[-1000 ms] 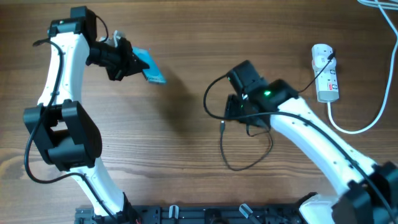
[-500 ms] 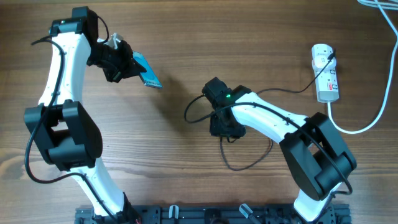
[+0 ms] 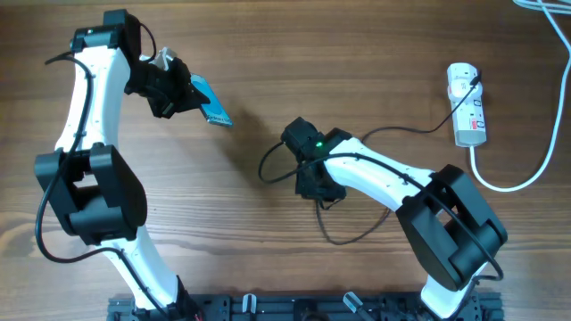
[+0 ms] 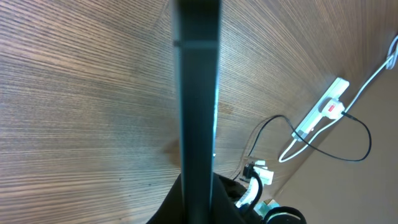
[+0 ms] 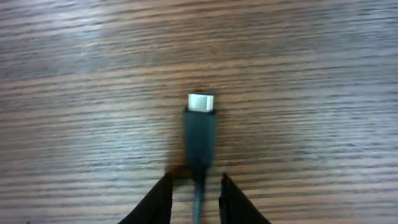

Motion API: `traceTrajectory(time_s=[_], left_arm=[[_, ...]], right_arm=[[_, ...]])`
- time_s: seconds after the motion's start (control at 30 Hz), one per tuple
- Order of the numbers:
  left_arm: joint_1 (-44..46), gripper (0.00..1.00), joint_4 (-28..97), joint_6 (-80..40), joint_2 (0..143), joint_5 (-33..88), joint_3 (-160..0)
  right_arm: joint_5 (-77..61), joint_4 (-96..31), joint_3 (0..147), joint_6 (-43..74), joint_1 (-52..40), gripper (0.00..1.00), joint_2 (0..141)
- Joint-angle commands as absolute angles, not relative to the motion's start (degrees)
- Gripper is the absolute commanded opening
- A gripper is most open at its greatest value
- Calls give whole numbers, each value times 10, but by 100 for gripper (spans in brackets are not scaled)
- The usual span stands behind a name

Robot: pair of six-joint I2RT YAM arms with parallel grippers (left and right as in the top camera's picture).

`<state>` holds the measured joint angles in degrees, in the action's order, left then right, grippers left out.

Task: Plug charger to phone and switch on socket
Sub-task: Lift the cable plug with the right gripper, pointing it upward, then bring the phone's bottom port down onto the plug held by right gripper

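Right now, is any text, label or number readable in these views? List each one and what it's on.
No text can be read in any view.
Phone: cyan screen seen at an angle; any print is too small to read.
Power strip: red markings, too small to read overhead and blurred in the left wrist view.
Charger plug: no marking visible.
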<state>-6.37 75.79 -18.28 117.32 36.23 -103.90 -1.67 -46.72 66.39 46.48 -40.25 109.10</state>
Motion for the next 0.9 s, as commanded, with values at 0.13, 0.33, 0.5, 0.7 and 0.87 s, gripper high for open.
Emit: traceTrajectory(time_s=[0.13,0.33,0.5,0.7,0.87], left_arm=[[-62,4,759,-171,1150,369,-1046],[-62,4,759,-171,1150,369,-1046],[-62,4,759,-171,1150,369,-1046],[-62,4,759,-171,1150,369,-1046],[-62,4,759,-171,1150,369,-1046]], right_arm=[[21,-467,660,479,-403,29,1105],[21,-462,660,465,-403,23,1105],[21,-457,660,464,-403,18,1105],[21,-454,660,461,-403,15,1105],[20,-449,660,451,-403,11,1105]])
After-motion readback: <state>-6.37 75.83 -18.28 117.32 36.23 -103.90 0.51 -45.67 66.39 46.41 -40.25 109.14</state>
